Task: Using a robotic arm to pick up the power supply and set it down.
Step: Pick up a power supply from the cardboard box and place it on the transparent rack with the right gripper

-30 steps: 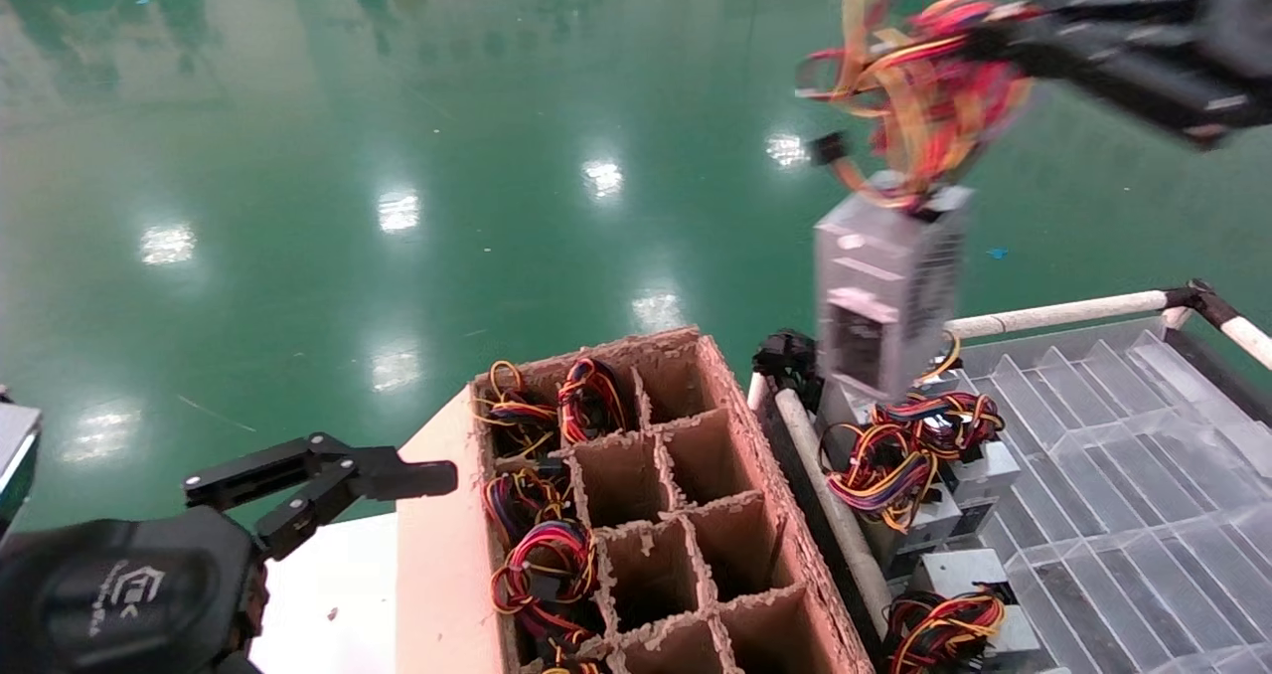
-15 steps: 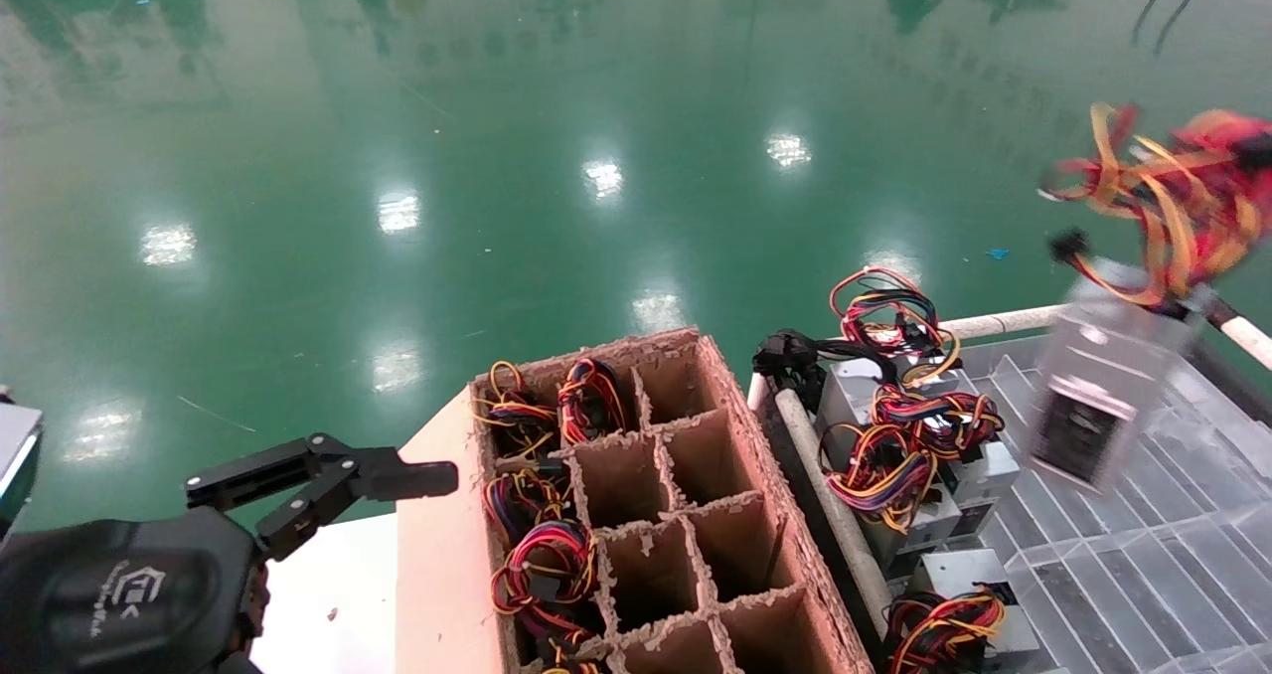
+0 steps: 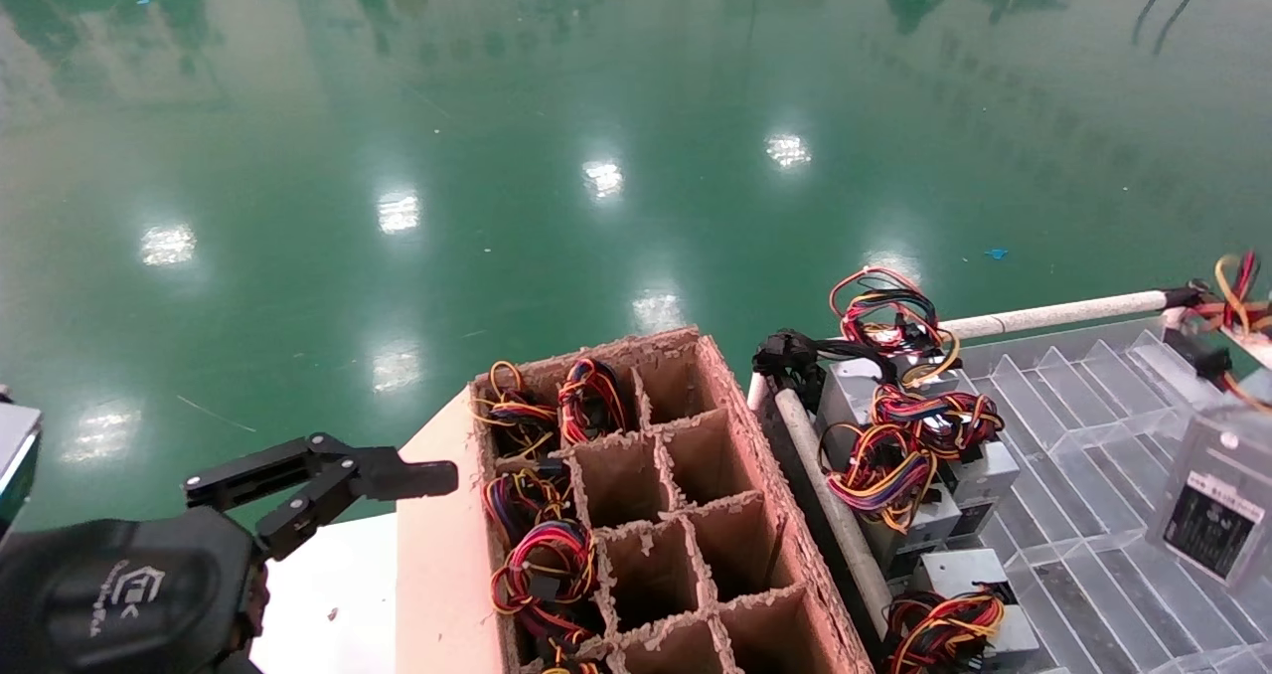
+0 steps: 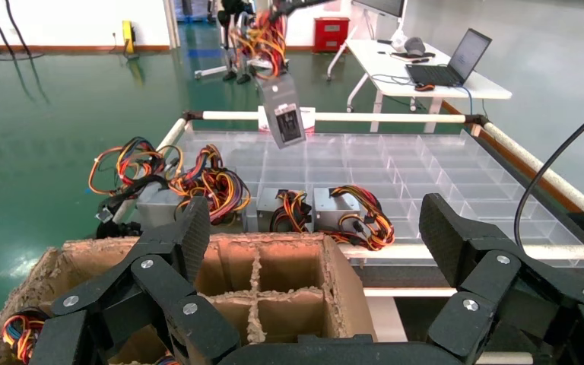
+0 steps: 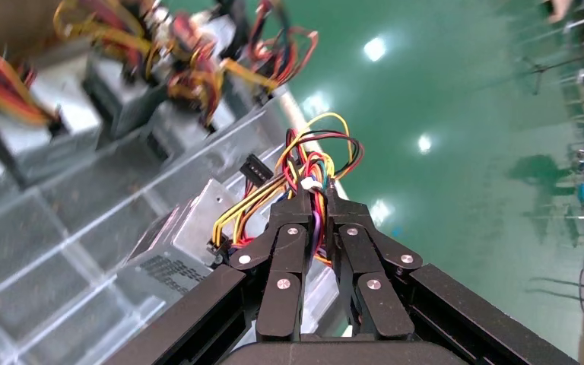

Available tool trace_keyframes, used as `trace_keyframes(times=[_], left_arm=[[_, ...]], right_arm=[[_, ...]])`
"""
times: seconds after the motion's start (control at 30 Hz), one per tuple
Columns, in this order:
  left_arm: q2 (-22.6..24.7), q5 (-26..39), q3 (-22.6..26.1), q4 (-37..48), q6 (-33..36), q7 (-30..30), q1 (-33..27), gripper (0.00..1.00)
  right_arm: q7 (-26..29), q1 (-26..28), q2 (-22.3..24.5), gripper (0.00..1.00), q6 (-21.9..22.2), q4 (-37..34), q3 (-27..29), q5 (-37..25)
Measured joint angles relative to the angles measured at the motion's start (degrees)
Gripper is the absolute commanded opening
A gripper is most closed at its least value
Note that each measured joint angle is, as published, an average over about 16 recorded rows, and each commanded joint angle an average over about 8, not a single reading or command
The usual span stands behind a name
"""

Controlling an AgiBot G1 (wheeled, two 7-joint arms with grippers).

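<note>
The power supply [image 3: 1210, 508], a silver-grey box with a black label, hangs by its wires [image 3: 1232, 301] at the far right of the head view, low over the clear divided tray [image 3: 1093, 435]. My right gripper [image 5: 315, 199] is shut on the red, yellow and orange wire bundle [image 5: 313, 160], and the box [image 5: 171, 247] dangles below it. The right arm itself is outside the head view. From the left wrist view the power supply [image 4: 283, 114] hangs tilted above the tray's far side. My left gripper [image 3: 417, 477] [image 4: 315, 236] is open and empty beside the cardboard box.
A cardboard box [image 3: 740, 425] with divided cells holds wire bundles [image 3: 542, 555] in its left column. Several other power supplies [image 3: 894, 435] [image 4: 334, 213] stand at the clear tray's left end. White rails [image 3: 1053, 313] frame the tray. Green floor lies beyond.
The right arm swung the hanging power supply from above the tray's left end to the right and downward. It now hangs low at the right edge. The left arm stayed still.
</note>
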Motion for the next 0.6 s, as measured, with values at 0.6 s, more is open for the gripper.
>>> trace_keyframes(times=[0.6], left_arm=[[-0.01,-0.02,0.03,0.0,-0.01,0.02,-0.01,1.0]], right_arm=[[-6.31,-2.8,-2.01,0.0,1.32,2.24,-8.6,-0.47]])
